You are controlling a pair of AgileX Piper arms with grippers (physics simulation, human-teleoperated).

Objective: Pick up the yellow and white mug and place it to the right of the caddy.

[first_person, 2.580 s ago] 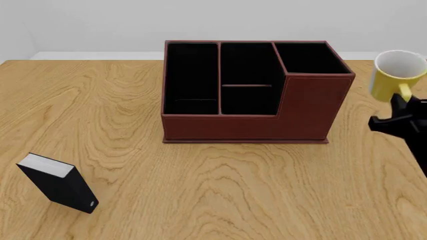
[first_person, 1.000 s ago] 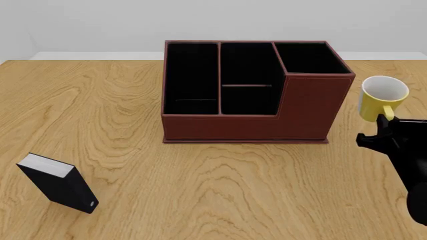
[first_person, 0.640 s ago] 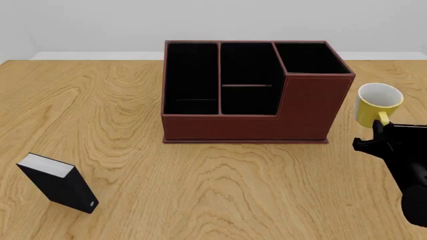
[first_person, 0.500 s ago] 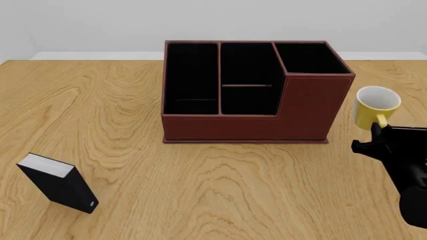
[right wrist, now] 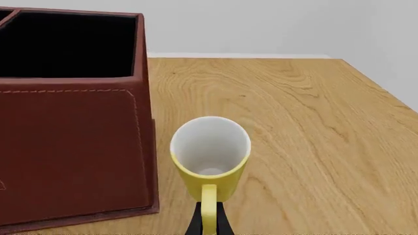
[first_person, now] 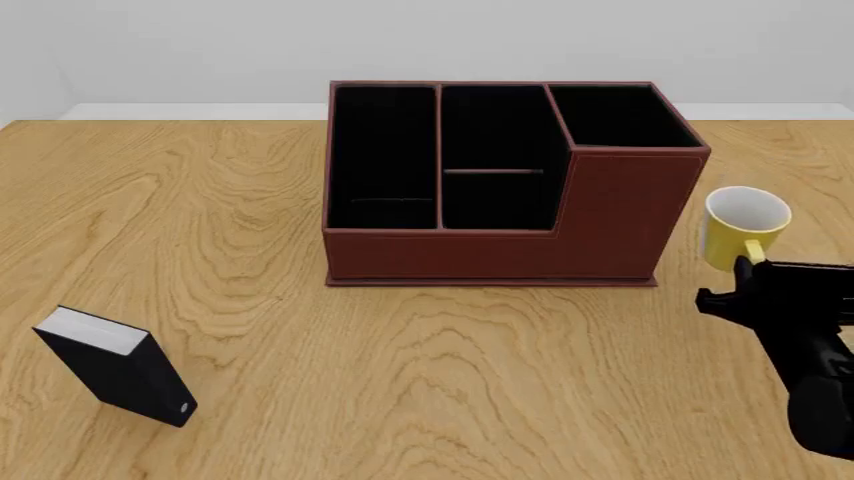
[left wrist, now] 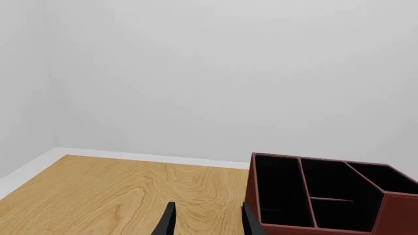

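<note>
The yellow and white mug (first_person: 745, 226) is held upright by its handle in the clamped right gripper (first_person: 747, 270), at right centre of the front view, just beside the caddy (first_person: 507, 180), apart from its tall end wall. Whether table contact is made cannot be told. The left gripper (left wrist: 205, 221) is seen parted, idle. A black block (first_person: 118, 366) lies lower left, well clear.

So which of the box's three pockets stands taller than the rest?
The right-end pocket of the caddy, beside the yellow and white mug; its front wall rises to the full height, while the other two have a low front.
</note>
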